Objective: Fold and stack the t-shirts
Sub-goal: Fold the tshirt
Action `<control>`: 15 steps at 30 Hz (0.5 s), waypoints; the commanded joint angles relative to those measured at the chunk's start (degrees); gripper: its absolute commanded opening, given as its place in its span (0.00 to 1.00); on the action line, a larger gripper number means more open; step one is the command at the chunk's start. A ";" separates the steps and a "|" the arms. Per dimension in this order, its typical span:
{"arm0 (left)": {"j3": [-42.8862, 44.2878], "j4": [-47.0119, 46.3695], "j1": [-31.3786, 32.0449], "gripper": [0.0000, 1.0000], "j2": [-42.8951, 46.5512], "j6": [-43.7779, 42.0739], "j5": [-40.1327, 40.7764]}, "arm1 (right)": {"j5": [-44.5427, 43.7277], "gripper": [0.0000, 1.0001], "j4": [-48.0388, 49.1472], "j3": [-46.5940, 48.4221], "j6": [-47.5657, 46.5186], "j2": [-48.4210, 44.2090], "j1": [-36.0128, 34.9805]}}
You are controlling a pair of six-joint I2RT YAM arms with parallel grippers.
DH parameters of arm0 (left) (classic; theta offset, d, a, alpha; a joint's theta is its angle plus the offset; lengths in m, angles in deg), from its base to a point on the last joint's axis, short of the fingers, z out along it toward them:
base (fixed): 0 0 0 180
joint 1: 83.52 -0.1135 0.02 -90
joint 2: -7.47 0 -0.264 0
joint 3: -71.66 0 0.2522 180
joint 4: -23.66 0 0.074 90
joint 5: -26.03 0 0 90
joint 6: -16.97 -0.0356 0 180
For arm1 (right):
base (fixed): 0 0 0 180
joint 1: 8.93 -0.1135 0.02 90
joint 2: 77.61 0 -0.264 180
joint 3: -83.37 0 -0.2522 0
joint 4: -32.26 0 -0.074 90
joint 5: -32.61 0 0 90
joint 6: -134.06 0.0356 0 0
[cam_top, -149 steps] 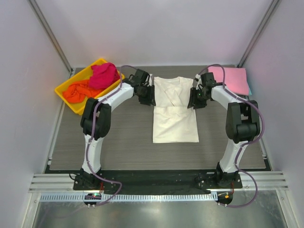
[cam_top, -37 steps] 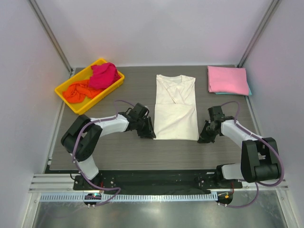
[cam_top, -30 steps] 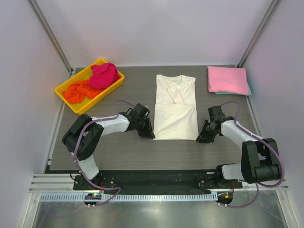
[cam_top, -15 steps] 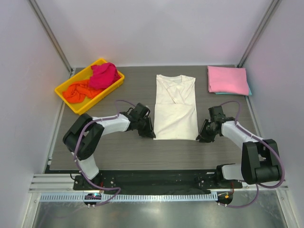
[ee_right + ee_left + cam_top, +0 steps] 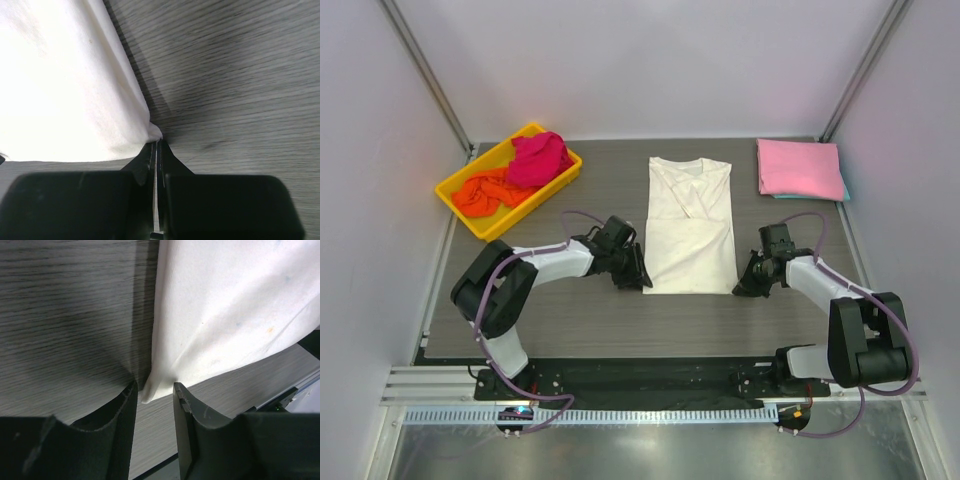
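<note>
Cream-white t-shirt (image 5: 688, 225): lies flat at the middle of the table (image 5: 560, 320), collar toward the far edge, both sleeves turned inward so that the piece forms a long narrow panel. It is judged part-folded, a first crosswise fold already made, the hem brought up to the middle. Left gripper (image 5: 154, 386): low at the near left corner of the folded edge, jaws apart, the cloth's corner lying unclamped in the gap between them. The placement suits a pinch of that corner. Right gripper (image 5: 156, 144): at the near right corner, jaws closed together, the corner's tip touching the fingertips; whether any cloth is nipped cannot be told. Both stand at matching corners of the near folded edge, probably so that edge can be lifted evenly and carried toward the collar. Pink t-shirt (image 5: 798, 167): folded, at the far right of the table, well apart from the work, with a teal t-shirt (image 5: 844, 193) edging out beneath it. This is judged the receiving stack. Yellow tray (image 5: 459, 213): far left, holding the magenta t-shirt (image 5: 540, 158) and orange t-shirt (image 5: 485, 192), both crumpled and judged awaiting their turn. Risk: a shallow corner pinch may slip on the thin cloth, letting one side sag.
</note>
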 commanded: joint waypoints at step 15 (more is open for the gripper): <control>-3.13 1.08 2.43 0.36 0.56 0.51 5.90 | -1.83 0.01 1.73 -2.31 -0.78 -1.14 -0.26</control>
